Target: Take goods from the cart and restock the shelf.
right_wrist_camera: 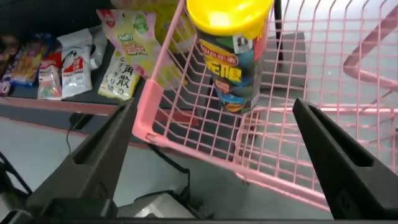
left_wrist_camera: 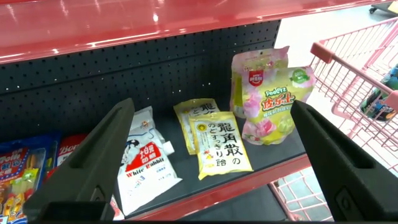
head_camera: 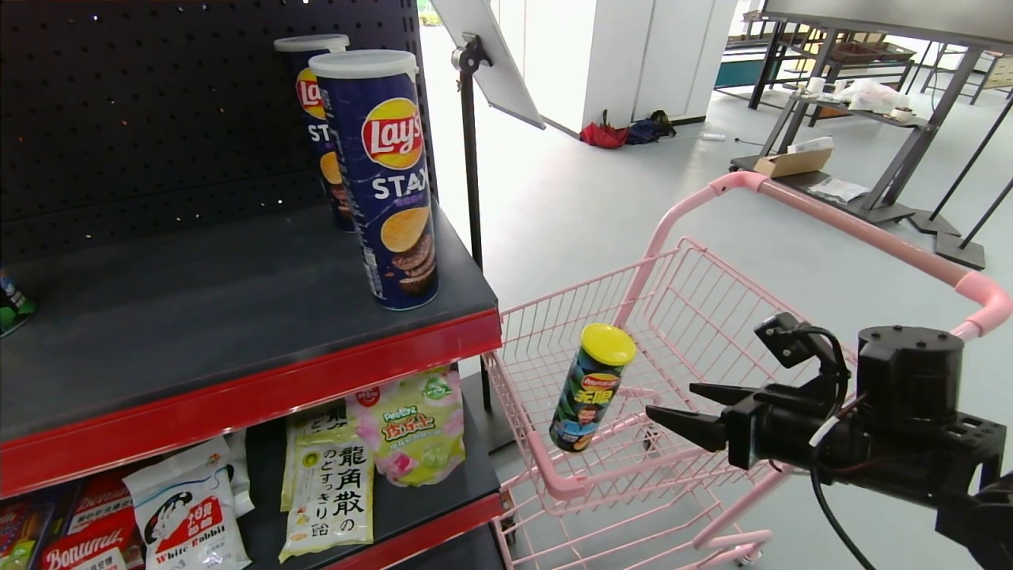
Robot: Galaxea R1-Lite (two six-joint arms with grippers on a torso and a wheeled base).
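1. The shelf (head_camera: 237, 372) is the biggest thing here. Its upper board has lots of bare room in front and to the side, so I'd guess that's where the restock goes.
2. The pink cart (head_camera: 831, 218) is parked right beside the shelf end. That's handy, since it makes for a short carry. Its wheels and lower frame are partly cut off at the bottom of the head view.
3. Two tall blue chip cans (head_camera: 388, 182) stand upright near the shelf's right end, one behind the other. The rear one is partly hidden by the front one.
4. The right gripper (head_camera: 673, 402) hangs over the cart basket, level and pointing at the can. Its fingers are spread wide with nothing between them. From the wrist camera the can sits in the gap but farther off, so it looks lined up for a grab, no contact yet.
5. The left gripper (left_wrist_camera: 212, 106) is down by the lower shelf, also splayed open and empty. It's probably just parked out of the way.
6. The yellow-lidded chip can (head_camera: 592, 388) is the thing to move. It's in the cart, tilted, lid up, in the basket corner nearest the shelf. I can't tell if its base sits flat or is wedged in the wires.
7. Snack bags (head_camera: 332, 483) lie on the lower shelf, some overlapping.
8. There's a green item (head_camera: 12, 305) on the upper board at the picture's edge, too cut off to name.
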